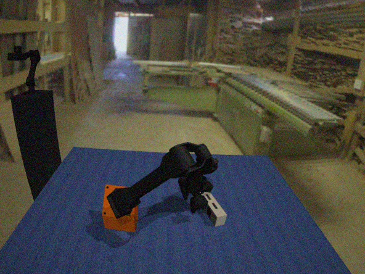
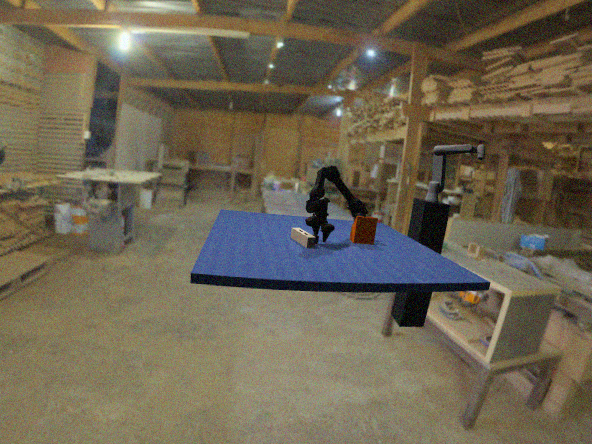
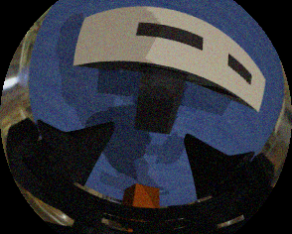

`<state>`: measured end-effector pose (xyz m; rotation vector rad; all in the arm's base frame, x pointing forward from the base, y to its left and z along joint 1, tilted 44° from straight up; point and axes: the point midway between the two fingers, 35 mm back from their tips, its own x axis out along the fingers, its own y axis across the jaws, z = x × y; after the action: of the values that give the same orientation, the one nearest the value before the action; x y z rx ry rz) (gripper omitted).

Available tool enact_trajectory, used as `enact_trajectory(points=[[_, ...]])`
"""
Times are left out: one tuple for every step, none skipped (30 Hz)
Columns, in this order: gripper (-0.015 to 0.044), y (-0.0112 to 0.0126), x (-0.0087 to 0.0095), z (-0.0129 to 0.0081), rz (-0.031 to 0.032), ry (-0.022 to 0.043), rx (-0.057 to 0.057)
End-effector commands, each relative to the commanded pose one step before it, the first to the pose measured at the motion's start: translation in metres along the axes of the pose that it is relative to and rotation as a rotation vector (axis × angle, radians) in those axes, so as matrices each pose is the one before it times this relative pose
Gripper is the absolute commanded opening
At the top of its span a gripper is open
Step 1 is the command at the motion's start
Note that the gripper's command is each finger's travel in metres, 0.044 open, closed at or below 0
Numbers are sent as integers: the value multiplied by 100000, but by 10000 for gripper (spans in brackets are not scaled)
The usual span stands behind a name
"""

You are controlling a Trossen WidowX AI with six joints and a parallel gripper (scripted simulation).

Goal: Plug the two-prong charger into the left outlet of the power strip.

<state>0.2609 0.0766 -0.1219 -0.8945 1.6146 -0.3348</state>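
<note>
The white power strip (image 1: 216, 210) (image 2: 303, 237) (image 3: 124, 42) lies on the blue table (image 1: 262, 228) (image 2: 260, 260), with two dark slots showing on its upper face. A dark grey block, the charger (image 3: 159, 102), rests against the strip's near long side, below the left slot; its prongs are hidden. My gripper (image 1: 196, 204) (image 2: 320, 233) (image 3: 150, 132) is open and empty. It hangs just above the table, right beside the strip, with its fingers spread on either side of the charger and not touching it.
The orange base block (image 1: 118, 219) (image 2: 363, 229) (image 3: 144, 196) of the arm stands on the table to the left of the strip. A black column (image 1: 35, 136) (image 2: 427, 222) with a second jointed arm on top stands beside the table.
</note>
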Motion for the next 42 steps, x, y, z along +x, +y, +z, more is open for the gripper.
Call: enact_trajectory(points=[[440,52,142,-661,257,516,133],[440,-1,8,-107,-1,6,-5],[440,-1,8,-107,-1,6,-5],[440,-1,8,-107,-1,6,-5],[440,-2,9,-107,-1,6,-5],[440,-2,9,-107,-1,6,-5],[440,-2,9,-107,-1,6,-5],[440,-2,9,-108,-1,6,-5],[440,-2,9,-108,-1,6,-5],[440,-3,9,-108,-1,6,-5],[440,-3,10,-108,-1,6,-5],[440,-3,10,-108,-1,6,-5],[440,-3,10,-108,-2,7,-5],[440,-3,10,-109,-2,7,-5],[440,-4,10,-109,-2,7,-5],[440,-4,11,-109,-2,7,-5],[440,-4,11,-109,-2,7,-5],[440,-4,11,-109,-2,7,-5],[440,-4,11,-109,-2,7,-5],[440,-4,9,-90,-2,6,-4],[440,-2,6,-54,-1,3,-2],[440,-1,2,-18,0,1,-1],[440,-17,-279,502,-446,-1912,21],[440,55,-454,214,-515,-4376,699],[440,83,-780,356,-760,-7248,1234],[440,84,-990,446,-762,-8822,1646],[440,62,-1019,464,-572,-8722,1804],[440,39,-1043,481,-381,-8600,1976],[440,14,-1062,496,-192,-8455,2160],[440,-7,-873,421,-19,-6766,1903],[440,-12,-525,264,46,-4008,1207],[440,-5,-174,91,25,-1327,414],[440,0,0,0,0,0,0],[440,0,0,0,0,0,0],[440,0,0,0,0,0,0],[440,0,0,0,0,0,0],[440,0,0,0,0,0,0],[440,0,0,0,0,0,0],[440,0,0,0,0,0,0],[440,0,0,0,0,0,0],[440,0,0,0,0,0,0],[440,0,0,0,0,0,0]])
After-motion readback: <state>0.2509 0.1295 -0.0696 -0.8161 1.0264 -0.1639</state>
